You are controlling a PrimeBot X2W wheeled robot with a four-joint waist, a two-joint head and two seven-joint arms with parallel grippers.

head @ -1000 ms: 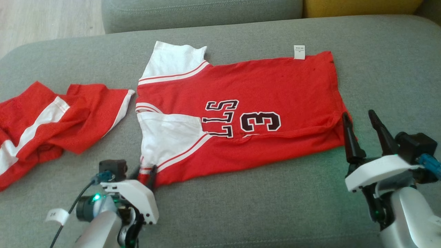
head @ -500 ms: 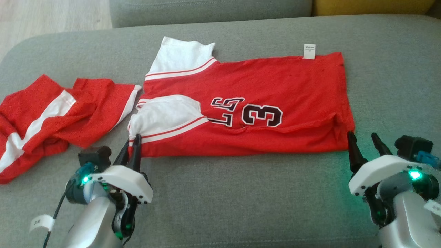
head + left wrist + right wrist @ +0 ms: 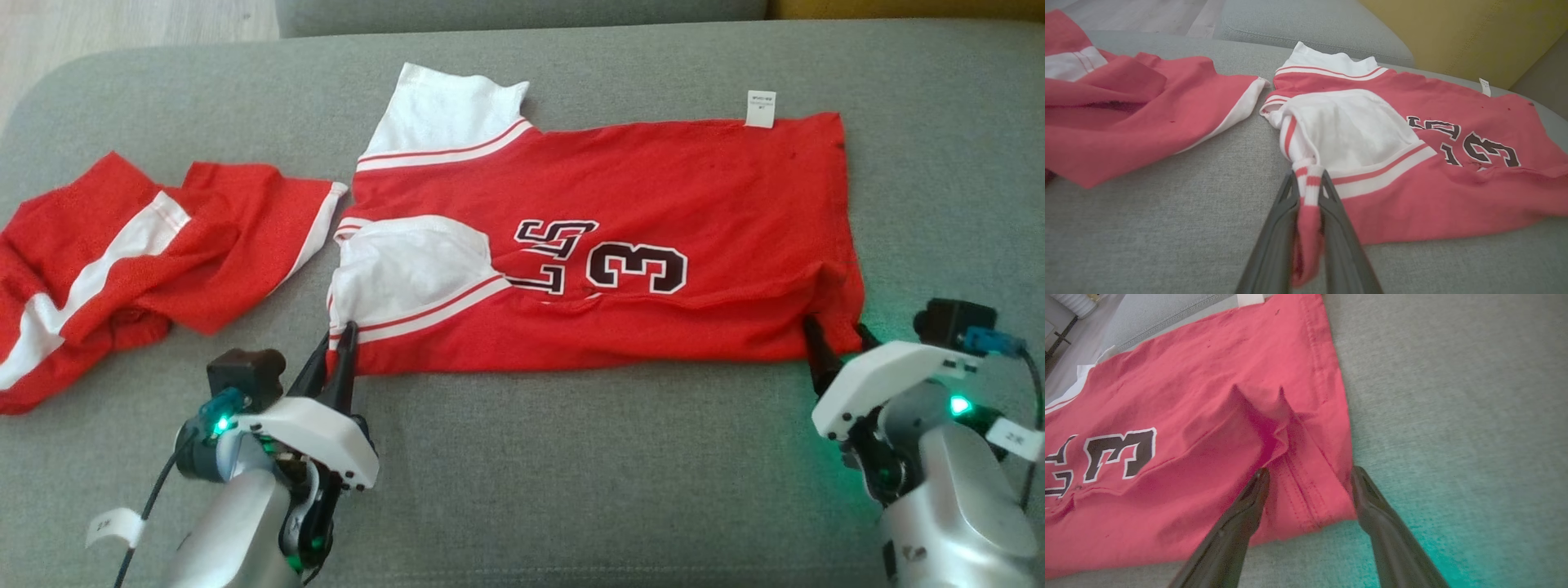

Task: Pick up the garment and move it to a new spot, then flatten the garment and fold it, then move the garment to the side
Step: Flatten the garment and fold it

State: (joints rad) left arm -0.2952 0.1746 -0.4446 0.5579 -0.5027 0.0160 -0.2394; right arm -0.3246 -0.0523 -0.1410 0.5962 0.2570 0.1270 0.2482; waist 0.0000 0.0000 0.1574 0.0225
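Both arms reach in from the cushion's point(image 3: 571, 490) front edge: left gripper point(image 3: 339, 343) clamped on the jersey's point(image 3: 653, 188) striped cuff, right gripper's point(image 3: 1310, 473) jaws apart astride its hem corner.

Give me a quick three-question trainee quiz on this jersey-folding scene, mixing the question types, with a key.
1. True or false: the left hand is shut on the jersey's striped sleeve edge.
2. Pick one: the right hand is A) shut on the hem, B) open, fingers either side of the jersey's corner, C) holding the white tag.
3. Fill in: in the head view, the crumpled second garment lies to the jersey's ___.
Key: 1 true; 2 B; 3 left.
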